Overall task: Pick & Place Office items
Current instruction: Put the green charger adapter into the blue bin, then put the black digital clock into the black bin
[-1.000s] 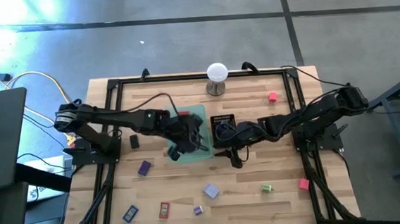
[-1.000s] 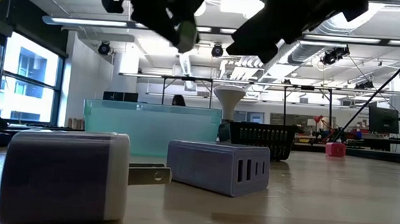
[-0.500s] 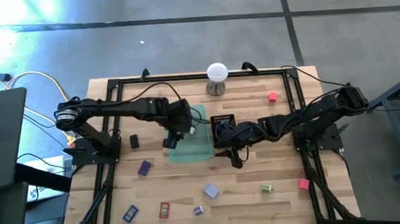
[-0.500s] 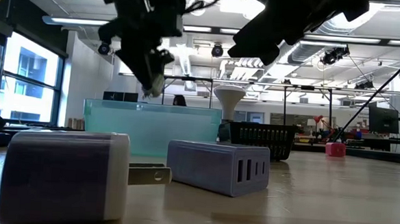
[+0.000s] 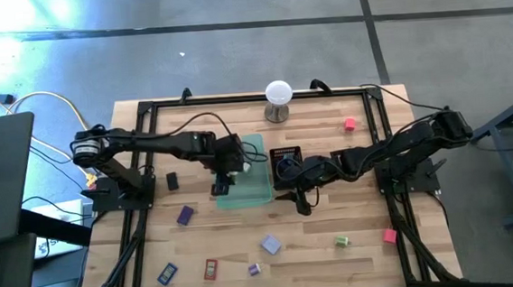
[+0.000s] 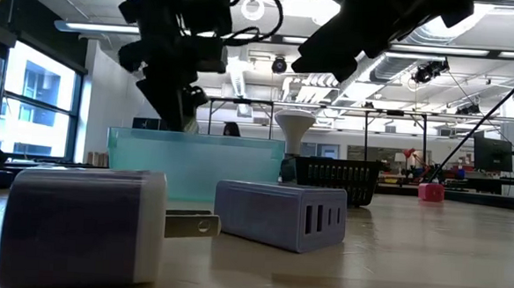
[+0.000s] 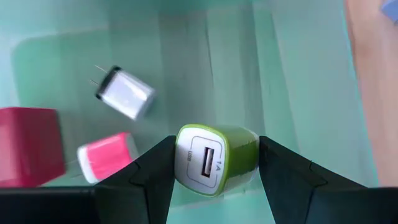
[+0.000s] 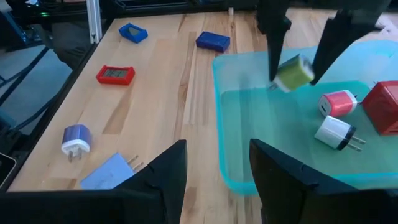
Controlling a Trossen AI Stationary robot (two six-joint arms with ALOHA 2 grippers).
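Observation:
My left gripper (image 5: 222, 186) hangs over the left part of the translucent green tray (image 5: 258, 190) and is shut on a green USB charger (image 7: 217, 158), which the right wrist view also shows (image 8: 293, 73). On the tray's floor lie a pink charger (image 7: 106, 155), a white charger (image 7: 126, 93) and a red block (image 7: 28, 143). My right gripper (image 5: 302, 204) stands open by the tray's right near corner, with nothing between its fingers (image 8: 163, 177). My left gripper pinches the green charger by two opposite sides (image 7: 250, 152) between its two fingers. The fingers (image 8: 273, 37) come from above, slanting down. The charger's USB-port face (image 7: 200, 160) is turned up toward the wrist. The charger hangs tilted, clear of the tray's floor.
A black mesh tray (image 5: 287, 164) stands right of the green tray, and a white ball on a metal stand (image 5: 278, 97) at the far edge. Loose items lie about the table: a black piece (image 5: 172, 180), a purple one (image 5: 184, 214), a light blue charger (image 5: 270, 244), a pink cube (image 5: 350, 124).
My left gripper has sunk toward the green tray and gone toward the table's left edge, rolling its wrist as it went. It has stayed shut on the green charger, which now hangs lower over the tray.

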